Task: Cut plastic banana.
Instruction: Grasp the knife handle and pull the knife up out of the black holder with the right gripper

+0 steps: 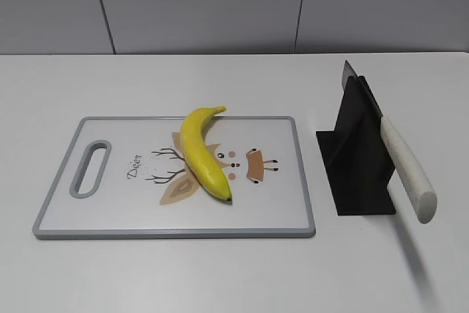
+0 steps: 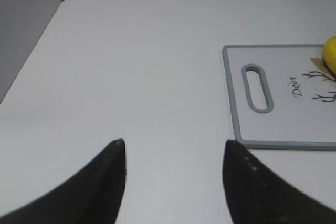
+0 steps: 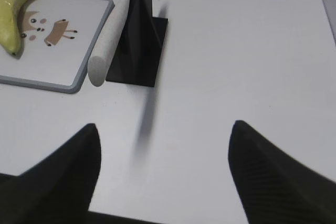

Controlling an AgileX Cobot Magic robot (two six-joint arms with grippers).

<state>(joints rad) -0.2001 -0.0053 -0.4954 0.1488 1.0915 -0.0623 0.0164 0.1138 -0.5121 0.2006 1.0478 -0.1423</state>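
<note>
Exterior view: the plastic banana lies whole on the cutting board, across the printed deer motif, stem toward the far edge. The knife sits in its black stand just right of the board, pale handle projecting toward the camera. Neither arm appears here.

Left wrist view: the left gripper hovers over bare table, fingers apart and holding nothing. The board's handle slot lies ahead and to the right of the fingers; only a sliver of banana shows at the right edge, well apart from them.

Right wrist view: the right gripper is likewise spread and empty. The knife handle lies ahead and left of the fingers, near the left one but not touching; the banana lies farther ahead-left.

Assessment: nothing accomplished yet. Outstanding, by my judgement: grasp the knife, steady the banana, make the cut.
</note>
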